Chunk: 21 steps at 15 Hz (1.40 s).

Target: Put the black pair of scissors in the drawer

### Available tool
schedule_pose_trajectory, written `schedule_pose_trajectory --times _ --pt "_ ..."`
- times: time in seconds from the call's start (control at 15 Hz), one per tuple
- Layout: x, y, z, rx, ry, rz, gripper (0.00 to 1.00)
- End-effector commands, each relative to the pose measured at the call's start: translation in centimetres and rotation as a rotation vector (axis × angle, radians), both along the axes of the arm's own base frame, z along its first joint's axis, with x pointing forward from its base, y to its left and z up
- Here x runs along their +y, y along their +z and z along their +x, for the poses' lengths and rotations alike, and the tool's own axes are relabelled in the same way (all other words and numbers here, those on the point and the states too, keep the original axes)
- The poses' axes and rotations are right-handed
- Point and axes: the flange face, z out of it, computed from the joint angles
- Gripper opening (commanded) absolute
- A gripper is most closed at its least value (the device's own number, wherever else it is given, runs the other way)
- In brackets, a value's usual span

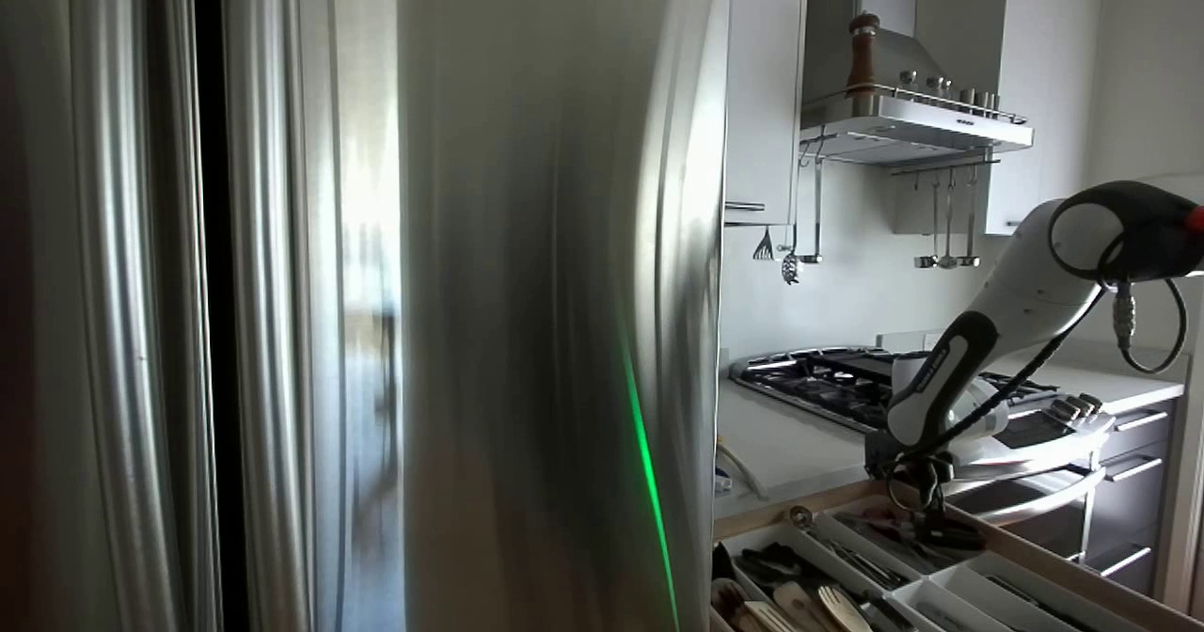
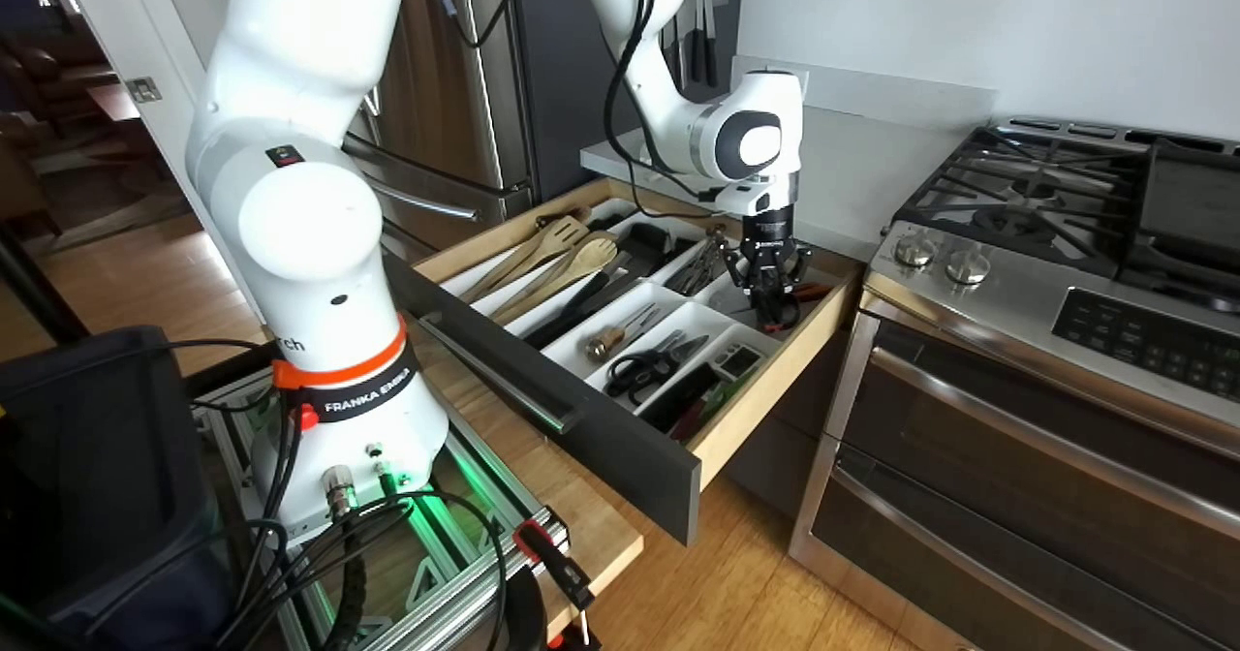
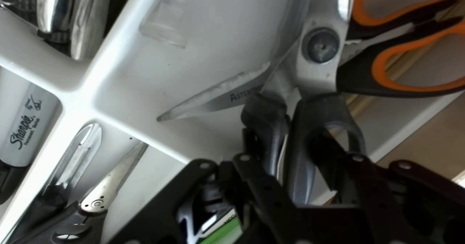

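A: Where are the black scissors found?

B: In the far right part of the pulled-out drawer, where their dark handles are clasped by the gripper. Whether the blades are supported by the white tray beneath cannot be told.

A: Can any writing be read?

B: On a grey marker at the left of the wrist view, "Sharpie" is plainly printed, with "Permanent Marker" in smaller type below. On a blade left of the gripped pair, "ASTERCO" seems to be marked; its ending is hard to read, and which tool the blade belongs to cannot be told. On a green-and-white item at the near side, a few letters are partly covered.

A: Is the robot arm labelled?

B: "FRANKA EMIKA" is lettered in white on the black band around its base, at the near left in an exterior view. Above the orange ring, only "rch" is shown. On the control panel of the stove, at the right, the markings are too small to be read.

A: What else is placed nearby?

B: Orange-handled scissors are laid just right of the gripped pair in the wrist view. In an exterior view, a second black-handled pair is shown nearer the drawer front.
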Motion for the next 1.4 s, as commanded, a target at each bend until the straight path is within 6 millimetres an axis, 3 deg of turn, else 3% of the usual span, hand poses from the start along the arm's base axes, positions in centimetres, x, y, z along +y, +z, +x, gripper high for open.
schedule_pose_trajectory --times 0.0,0.13,0.2,0.33,0.53,0.87,1.0,1.33 --pt "0.6 -0.1 0.6 0.015 0.002 0.003 0.18" --pt "0.9 -0.1 0.7 0.019 0.016 0.005 0.18" --pt "1.2 -0.1 0.7 0.016 0.028 0.008 0.68" --pt "1.3 0.1 0.7 0.006 0.047 -0.004 0.76" --pt "1.5 0.7 0.4 -0.002 0.118 -0.016 0.98" --pt "1.7 2.3 -2.0 0.062 0.343 -0.067 1.00" --pt "2.0 3.1 -4.3 0.108 0.451 -0.089 1.00" --pt "5.4 6.5 -11.8 0.150 0.738 -0.117 1.00"
